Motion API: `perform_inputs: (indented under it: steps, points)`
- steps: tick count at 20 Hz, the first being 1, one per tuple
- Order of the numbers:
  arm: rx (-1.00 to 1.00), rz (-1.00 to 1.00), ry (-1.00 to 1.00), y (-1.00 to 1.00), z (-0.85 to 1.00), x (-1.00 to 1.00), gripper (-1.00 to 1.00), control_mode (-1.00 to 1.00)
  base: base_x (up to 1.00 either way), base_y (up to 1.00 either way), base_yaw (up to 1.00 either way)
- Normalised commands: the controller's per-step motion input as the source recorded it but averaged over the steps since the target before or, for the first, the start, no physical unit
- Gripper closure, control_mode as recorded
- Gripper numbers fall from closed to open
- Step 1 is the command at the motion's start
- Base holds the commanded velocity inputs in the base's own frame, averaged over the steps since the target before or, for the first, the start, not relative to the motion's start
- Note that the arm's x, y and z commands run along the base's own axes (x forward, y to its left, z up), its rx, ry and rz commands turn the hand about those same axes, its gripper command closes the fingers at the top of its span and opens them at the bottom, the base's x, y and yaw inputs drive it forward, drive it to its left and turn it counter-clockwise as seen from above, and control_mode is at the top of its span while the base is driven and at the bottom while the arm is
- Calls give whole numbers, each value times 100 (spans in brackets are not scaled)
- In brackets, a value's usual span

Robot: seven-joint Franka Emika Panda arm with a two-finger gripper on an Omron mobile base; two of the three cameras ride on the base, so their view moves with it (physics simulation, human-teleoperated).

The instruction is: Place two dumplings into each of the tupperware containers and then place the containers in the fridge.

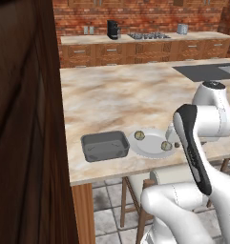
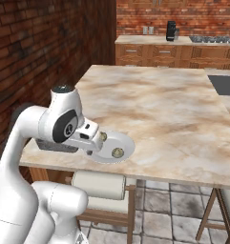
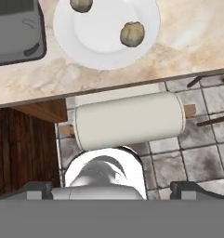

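Two dumplings (image 3: 132, 34) are sitting on the round white plate (image 3: 104, 53) at the counter's (image 1: 116, 95) near edge, and right beside that plate we're seeing the dark grey container (image 1: 105, 146), still empty, rim up and ready to receive them. We're hanging the gripper (image 3: 111, 190) above the counter edge with its dark fingertips (image 3: 36, 189) spread wide apart, gripping nothing, presumably so they can drop around a dumpling. We're looking down past a padded stool (image 3: 129, 120) below. Our own arm is blocking part of the plate in the right base view, and the grey container there is mostly hidden behind it. We're not picking out the white container or the fridge from here.
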Motion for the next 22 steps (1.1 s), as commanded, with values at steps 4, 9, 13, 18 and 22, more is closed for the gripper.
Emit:
perform_inputs:
  steps: [4,9,13,18,22]
  points:
    - [0,-6,11,-38,-71,59,-100,-100,0,0,0]
    - [0,-3,9,-15,-55,78,-100,-100,0,0,0]
    - [0,-4,9,-15,-50,80,-100,-100,0,0,0]
    - [0,-3,11,-27,-37,64,-100,-100,0,0,0]
    - [0,-2,8,-10,-43,64,-100,-100,0,0,0]
